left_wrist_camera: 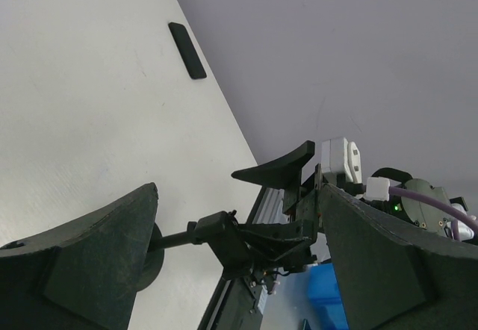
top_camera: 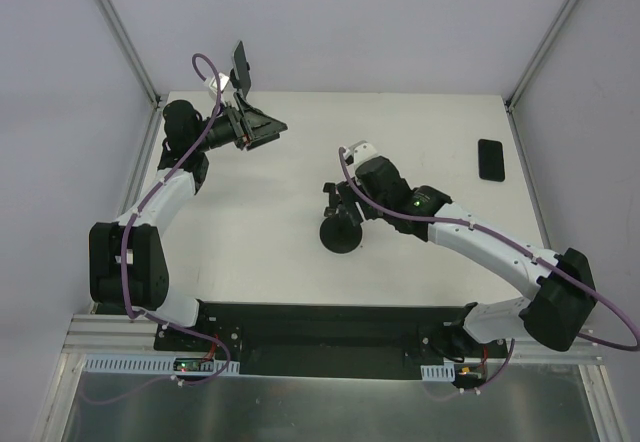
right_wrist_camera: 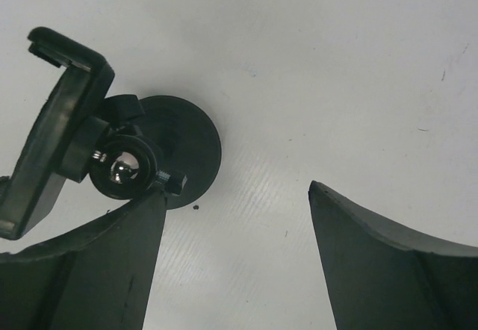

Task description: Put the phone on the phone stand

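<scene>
The black phone (top_camera: 490, 159) lies flat near the table's far right edge; it also shows in the left wrist view (left_wrist_camera: 187, 50). The black phone stand (top_camera: 340, 232), a round base with a ball joint and cradle, stands mid-table. In the right wrist view the stand (right_wrist_camera: 179, 147) sits at the upper left, its ball joint against the tip of my left finger (right_wrist_camera: 112, 270), not between the jaws. My right gripper (top_camera: 338, 204) (right_wrist_camera: 235, 190) is open and empty. My left gripper (top_camera: 268, 127) (left_wrist_camera: 239, 190) is open and empty, raised over the far left corner, well away from the phone.
White table (top_camera: 260, 212) with grey walls behind and at both sides. Metal frame posts (top_camera: 125, 37) rise at the far corners. The black mounting rail (top_camera: 320, 327) runs along the near edge. The right arm (top_camera: 480, 242) stretches across the right half.
</scene>
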### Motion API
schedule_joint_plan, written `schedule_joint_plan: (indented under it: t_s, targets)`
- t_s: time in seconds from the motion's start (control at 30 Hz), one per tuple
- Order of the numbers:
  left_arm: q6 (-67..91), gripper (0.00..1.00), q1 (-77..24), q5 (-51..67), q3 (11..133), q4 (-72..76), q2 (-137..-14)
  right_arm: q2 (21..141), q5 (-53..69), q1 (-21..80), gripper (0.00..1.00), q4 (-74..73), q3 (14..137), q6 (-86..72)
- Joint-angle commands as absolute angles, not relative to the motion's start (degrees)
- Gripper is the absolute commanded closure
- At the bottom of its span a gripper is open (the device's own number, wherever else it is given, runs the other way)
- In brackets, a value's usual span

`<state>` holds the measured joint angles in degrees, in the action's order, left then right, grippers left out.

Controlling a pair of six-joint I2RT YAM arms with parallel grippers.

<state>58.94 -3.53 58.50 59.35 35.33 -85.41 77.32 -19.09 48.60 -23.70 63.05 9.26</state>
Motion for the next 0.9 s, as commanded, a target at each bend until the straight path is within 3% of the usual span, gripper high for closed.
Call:
schedule_joint_plan:
  t_s: [0.0, 0.5, 0.87]
  targets:
    - [59.0, 0.14, -3.3, 60.0, 60.6, 37.7, -86.3, 76.3, -24.3, 48.6, 0.21, -20.2, 63.7, 11.7]
    - [61.2, 0.15, -4.5, 60.5, 60.5, 37.6, -89.0, 79.5, -36.2, 48.3, 0.14, -13.5, 65.1, 16.8]
    - [62.7, 0.15, -6.4, 61.5, 60.8, 37.5, -89.8, 65.0, -24.1, 48.3, 0.11, -25.5, 62.0, 0.0]
